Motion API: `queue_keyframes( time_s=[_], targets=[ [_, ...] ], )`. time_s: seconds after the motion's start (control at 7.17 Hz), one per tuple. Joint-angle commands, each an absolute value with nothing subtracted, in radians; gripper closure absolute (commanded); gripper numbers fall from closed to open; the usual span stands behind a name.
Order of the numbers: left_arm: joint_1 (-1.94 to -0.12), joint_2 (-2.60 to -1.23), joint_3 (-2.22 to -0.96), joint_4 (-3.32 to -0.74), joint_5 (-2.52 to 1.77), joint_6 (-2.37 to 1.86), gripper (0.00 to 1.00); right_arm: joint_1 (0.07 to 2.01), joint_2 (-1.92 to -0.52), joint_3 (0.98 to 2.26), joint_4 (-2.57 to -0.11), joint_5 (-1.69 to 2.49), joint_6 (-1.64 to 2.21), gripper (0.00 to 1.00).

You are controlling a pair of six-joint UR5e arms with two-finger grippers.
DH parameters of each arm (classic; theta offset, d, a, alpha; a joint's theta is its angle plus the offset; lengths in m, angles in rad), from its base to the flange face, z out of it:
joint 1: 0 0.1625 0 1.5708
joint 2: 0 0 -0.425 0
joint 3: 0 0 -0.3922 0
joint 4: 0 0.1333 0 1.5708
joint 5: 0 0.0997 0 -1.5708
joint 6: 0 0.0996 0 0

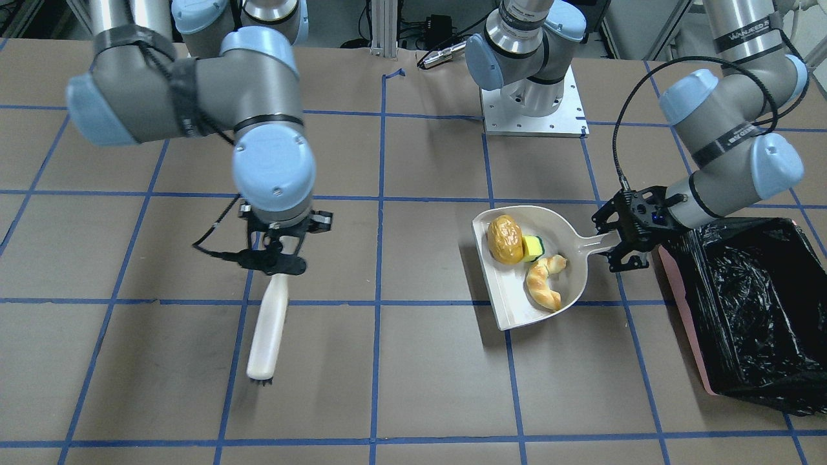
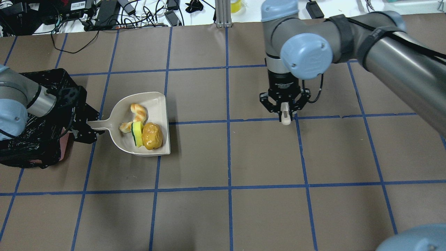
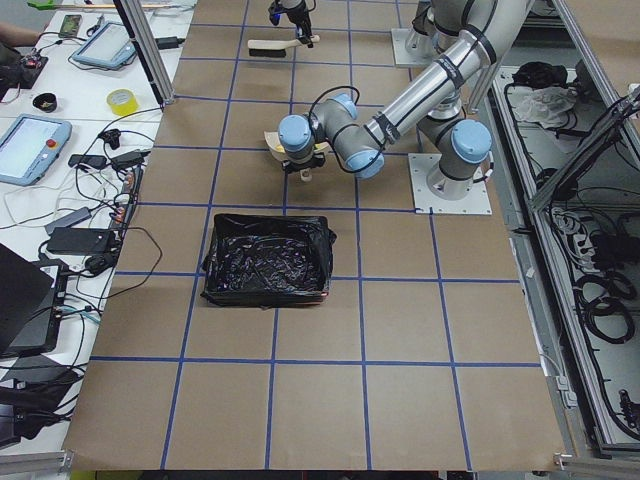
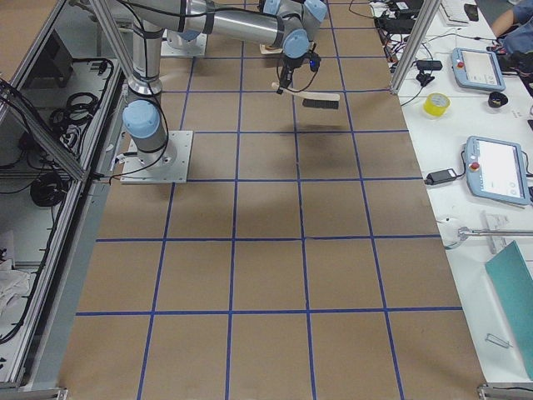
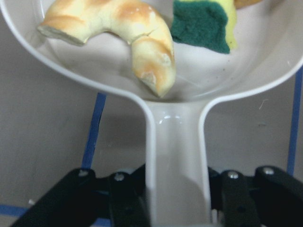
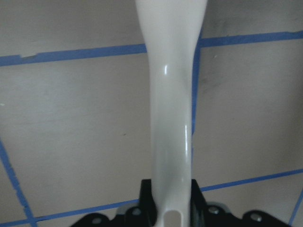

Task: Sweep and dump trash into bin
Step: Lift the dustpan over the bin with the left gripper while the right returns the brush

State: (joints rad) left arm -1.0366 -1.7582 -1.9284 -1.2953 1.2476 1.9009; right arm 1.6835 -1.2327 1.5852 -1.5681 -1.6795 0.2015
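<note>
Trash is all sitting inside the beige dustpan [image 1: 517, 298]: the potato lump [image 1: 505, 239], the yellow sponge [image 1: 533, 247] with the green side, and the croissant piece [image 1: 544, 282]. So the sweeping part is looking done. The left gripper [image 1: 615, 244] is pinching the dustpan's handle, just beside the pink bin [image 1: 743, 303] with the black bag. No trash is showing in the bin, so the dumping is what is left. The right gripper [image 1: 278, 248] is squeezing the white brush [image 1: 268, 329] by its handle, holding it above the table, well apart from the dustpan.
</note>
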Motion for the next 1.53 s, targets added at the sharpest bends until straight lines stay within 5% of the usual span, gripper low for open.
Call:
queue_keyframes(
  time_s=[0.0,0.84,1.4],
  targets=[
    [-0.956,-1.758,-1.739,-1.484,1.244,1.894,1.0,1.475,-1.246,1.652,-1.661,-1.701,-0.037,1.0],
    [-0.574,-1.828,-1.469,-1.548,1.315,1.891,1.0,1.287,-1.206,1.74,-1.871,-1.769,-0.323,1.0],
    [-0.492,-1.931,-1.33,-1.539,1.362,1.907,1.0,1.24,-1.201,1.736,-1.873,-1.76,-0.363,1.0]
  ],
)
